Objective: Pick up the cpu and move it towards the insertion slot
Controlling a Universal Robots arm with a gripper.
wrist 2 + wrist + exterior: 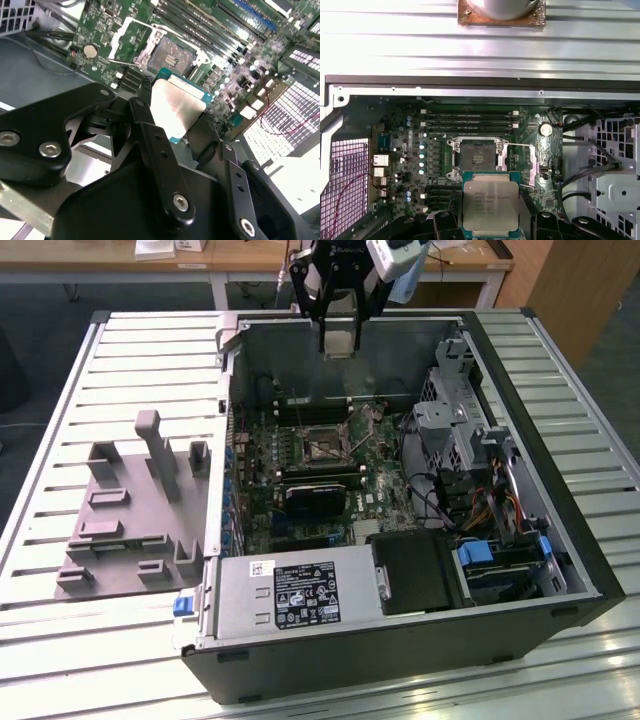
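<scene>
My gripper hangs above the back wall of the open computer case and is shut on the cpu. In both wrist views the cpu is a thin square chip with a silver top, pinched by its edges between the black fingers. The insertion slot is a square socket with a dark centre on the green board, its metal frame flipped open beside it. The cpu hovers above the board, still well above the slot's height.
Grey fixture blocks stand on the slatted table at the exterior view's left. Inside the case are long memory slots, a black module, a power supply, and a drive cage with cables.
</scene>
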